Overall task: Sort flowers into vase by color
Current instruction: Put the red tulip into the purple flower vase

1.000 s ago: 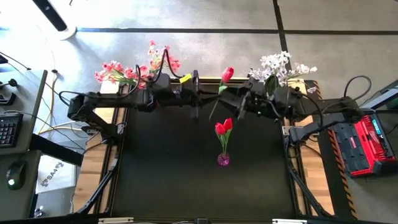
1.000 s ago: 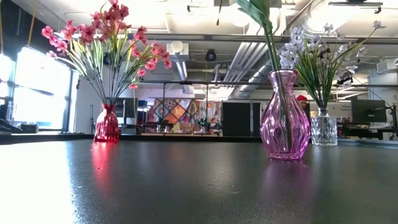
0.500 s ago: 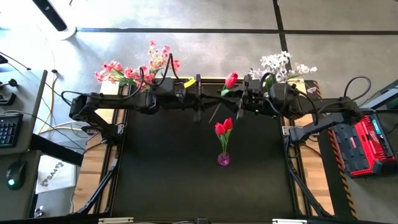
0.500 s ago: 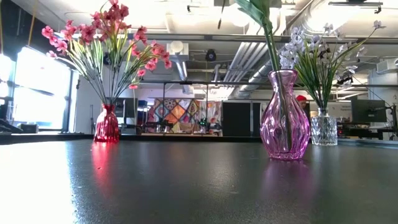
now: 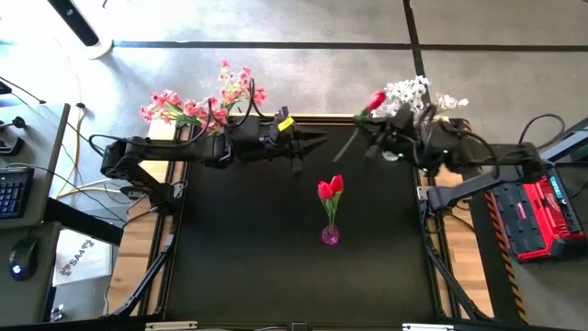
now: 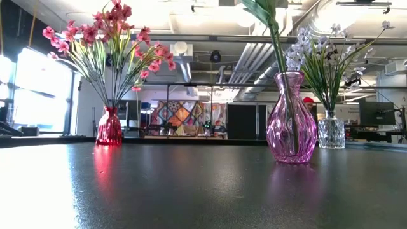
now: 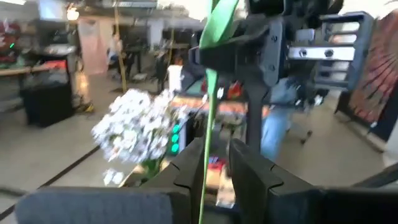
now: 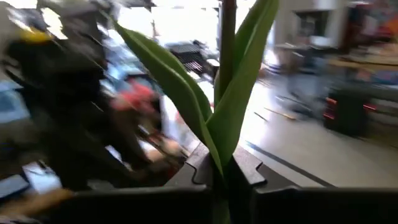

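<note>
A red tulip (image 5: 374,99) with green leaves (image 8: 233,106) hangs in the air near the table's far edge, and my right gripper (image 8: 224,180) is shut on its stem. My left gripper (image 5: 317,140) stands open just left of the stem's lower end. In the left wrist view the stem (image 7: 206,143) shows in the gap between its fingers. A pink vase (image 5: 329,235) at the table's middle holds two red tulips (image 5: 330,188). Pink blossoms (image 5: 197,106) stand in a red vase (image 6: 109,127) at the far left. White blossoms (image 5: 413,95) stand in a clear vase (image 6: 331,133) at the far right. My right gripper pinches the tulip's stem (image 8: 225,163) between its two fingers, just below where the leaves spring. The fingers come about level from the table's right and lie across the stem. The tulip is lifted clear of the table and slanted, its head toward the far right and its lower end (image 5: 336,159) toward the left.
The black table top (image 5: 248,239) lies bare around the pink vase. A red case (image 5: 537,211) sits off the table's right side, a desk with keyboard and mouse (image 5: 18,257) off its left.
The tulip has gone with my right gripper toward the table's far right, away from my left gripper, and has tipped so that its head points far right. My left gripper has let the stem go and stays near the middle of the far edge.
</note>
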You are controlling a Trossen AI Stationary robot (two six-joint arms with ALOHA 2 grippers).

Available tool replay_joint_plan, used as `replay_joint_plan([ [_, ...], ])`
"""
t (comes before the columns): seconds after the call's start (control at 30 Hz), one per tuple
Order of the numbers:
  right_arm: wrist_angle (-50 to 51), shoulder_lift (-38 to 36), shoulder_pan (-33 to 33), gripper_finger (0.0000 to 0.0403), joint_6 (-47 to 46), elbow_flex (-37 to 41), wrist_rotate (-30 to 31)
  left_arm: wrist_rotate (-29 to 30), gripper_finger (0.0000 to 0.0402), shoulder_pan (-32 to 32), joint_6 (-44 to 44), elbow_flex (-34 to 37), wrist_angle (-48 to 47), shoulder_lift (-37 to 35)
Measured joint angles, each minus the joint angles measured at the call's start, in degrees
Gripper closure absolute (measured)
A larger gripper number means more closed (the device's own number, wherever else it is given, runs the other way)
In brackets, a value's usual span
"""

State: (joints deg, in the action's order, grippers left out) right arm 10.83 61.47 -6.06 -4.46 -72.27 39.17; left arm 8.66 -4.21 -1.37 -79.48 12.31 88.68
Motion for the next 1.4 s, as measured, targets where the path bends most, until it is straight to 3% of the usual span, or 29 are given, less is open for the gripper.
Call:
replay_joint_plan([
  [0.17,18.90,-5.14,-3.44,0.0400,-6.74,0.00,9.24,3.89,0.0329,0.00,-2.26,0.00,-5.83,-1.42],
  [0.33,38.98,-7.20,-7.20,0.0401,-24.55,0.00,5.48,3.94,0.0327,0.34,-4.55,-0.02,-10.38,-1.81],
  [0.47,46.63,-6.58,-11.48,0.0402,-34.40,0.00,1.75,3.53,0.0327,1.07,-4.59,-0.02,-15.14,-1.90],
  [0.8,47.14,3.47,-26.87,0.0402,-49.66,0.00,2.40,0.70,0.0327,2.14,-5.59,0.00,-20.02,-1.72],
  [1.1,41.31,15.37,-39.94,0.0403,-62.44,0.00,24.12,-2.92,0.0327,2.03,-8.35,5.87,-19.23,-1.96],
  [1.27,35.34,19.91,-41.34,0.0403,-61.16,0.00,32.54,-7.01,0.0327,1.99,-11.68,9.91,-14.52,-2.18],
  [1.4,28.77,20.31,-41.28,0.0403,-53.68,0.01,37.94,-9.73,0.0309,2.39,-13.47,11.91,-14.23,-2.16],
])
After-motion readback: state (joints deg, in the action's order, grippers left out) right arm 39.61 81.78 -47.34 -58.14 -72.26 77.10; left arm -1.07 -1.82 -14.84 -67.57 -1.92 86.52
